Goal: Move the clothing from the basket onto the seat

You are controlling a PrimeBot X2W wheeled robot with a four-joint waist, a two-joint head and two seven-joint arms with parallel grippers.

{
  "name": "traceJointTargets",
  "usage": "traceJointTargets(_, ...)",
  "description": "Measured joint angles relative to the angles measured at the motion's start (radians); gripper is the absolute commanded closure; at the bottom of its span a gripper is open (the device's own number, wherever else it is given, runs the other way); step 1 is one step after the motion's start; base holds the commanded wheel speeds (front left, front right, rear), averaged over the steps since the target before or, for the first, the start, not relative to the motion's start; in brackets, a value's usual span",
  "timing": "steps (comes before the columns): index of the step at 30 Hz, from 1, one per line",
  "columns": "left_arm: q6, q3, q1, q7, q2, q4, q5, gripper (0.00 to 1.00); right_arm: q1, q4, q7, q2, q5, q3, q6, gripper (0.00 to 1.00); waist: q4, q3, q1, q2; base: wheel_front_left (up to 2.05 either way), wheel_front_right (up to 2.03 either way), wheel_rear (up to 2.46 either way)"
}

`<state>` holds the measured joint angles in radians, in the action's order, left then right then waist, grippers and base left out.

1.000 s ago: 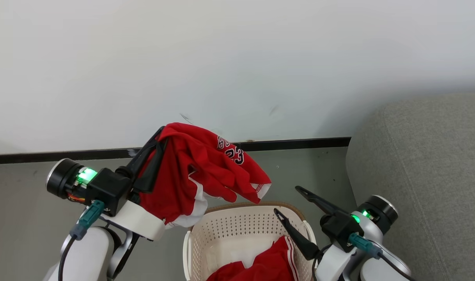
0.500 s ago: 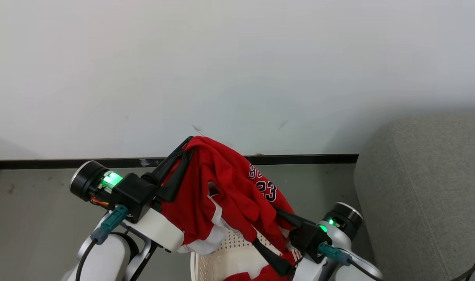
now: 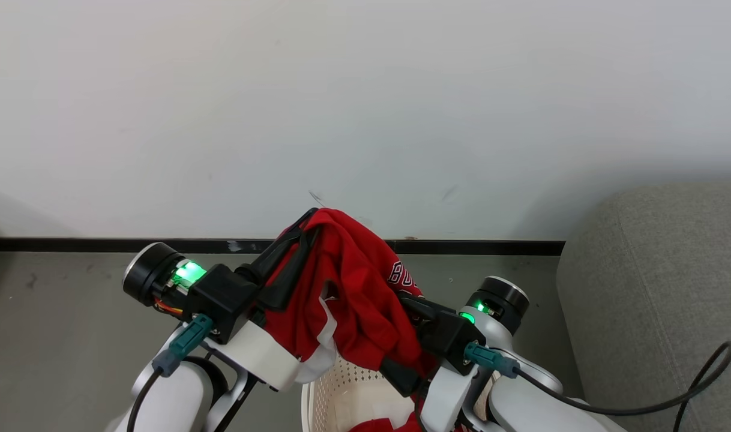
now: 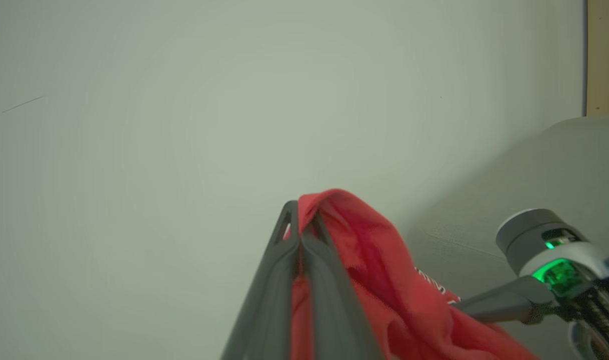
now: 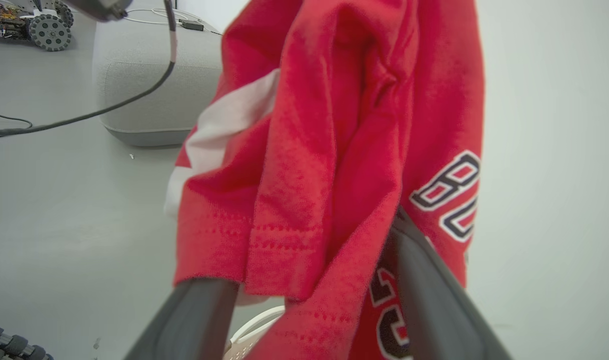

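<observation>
- The left end effector [image 3: 310, 219] has its fingers pressed together, pinching the top fold of a red jersey [image 3: 353, 288], which hangs in the air above the basket [image 3: 335, 396].
- The right end effector [image 3: 404, 342] is spread, one finger on each side of the jersey's lower hem, not closed on the cloth.
- The seat [image 3: 653, 288] lies off to the robot's right, beyond the right arm, so that arm is nearer; I'd judge the carry must swing rightward.
- The jersey droops lengthwise from the high pinch down toward the right end effector, bunched in soft folds, with white trim and black-and-white lettering showing.
- More red cloth [image 3: 374, 427] lies in the basket.
</observation>
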<state>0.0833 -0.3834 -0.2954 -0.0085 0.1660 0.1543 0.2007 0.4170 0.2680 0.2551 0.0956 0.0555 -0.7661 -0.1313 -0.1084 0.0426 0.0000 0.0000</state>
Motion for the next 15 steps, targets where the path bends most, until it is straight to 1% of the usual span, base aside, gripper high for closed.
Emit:
traceJointTargets(1, 0.000, -0.001, 0.000, 0.002, 0.000, 0.003, 0.000, 1.00, 0.006, 0.001, 0.000, -0.002, 0.004, -0.001, 0.000, 0.30, -0.001, -0.001, 0.0000, 0.0000, 0.00, 0.00, 0.00)
traceJointTargets(2, 0.000, -0.002, 0.000, 0.005, -0.001, 0.007, 0.000, 1.00, 0.010, 0.005, 0.000, -0.003, 0.007, -0.003, 0.000, 0.55, -0.002, -0.002, 0.0000, 0.0000, 0.00, 0.00, 0.00)
traceJointTargets(3, 0.000, -0.003, 0.000, 0.009, -0.001, 0.010, 0.000, 1.00, 0.018, 0.013, 0.000, -0.003, 0.007, -0.009, 0.000, 0.66, -0.003, -0.003, 0.0000, 0.0000, 0.00, 0.00, 0.00)
traceJointTargets(4, 0.000, -0.003, 0.000, 0.009, -0.001, 0.013, 0.000, 1.00, 0.023, 0.024, 0.000, -0.003, 0.008, -0.014, 0.000, 0.91, -0.004, -0.004, 0.0001, 0.0000, 0.00, 0.00, 0.00)
traceJointTargets(5, 0.000, -0.003, 0.001, 0.012, -0.001, 0.017, 0.001, 1.00, 0.024, 0.035, 0.000, -0.003, 0.008, -0.017, 0.000, 1.00, -0.004, -0.006, 0.0000, 0.0000, 0.00, 0.00, 0.00)
traceJointTargets(11, -0.002, -0.002, 0.023, 0.025, -0.003, 0.024, 0.010, 1.00, 0.024, 0.066, 0.000, -0.006, 0.029, -0.025, 0.000, 1.00, -0.002, -0.013, 0.0001, 0.0000, 0.00, 0.00, 0.00)
traceJointTargets(15, -0.010, 0.010, 0.042, 0.027, -0.003, 0.021, 0.016, 1.00, 0.024, 0.065, 0.000, -0.009, 0.047, -0.001, 0.000, 1.00, 0.003, -0.017, 0.0000, 0.0000, 0.00, 0.00, 0.00)
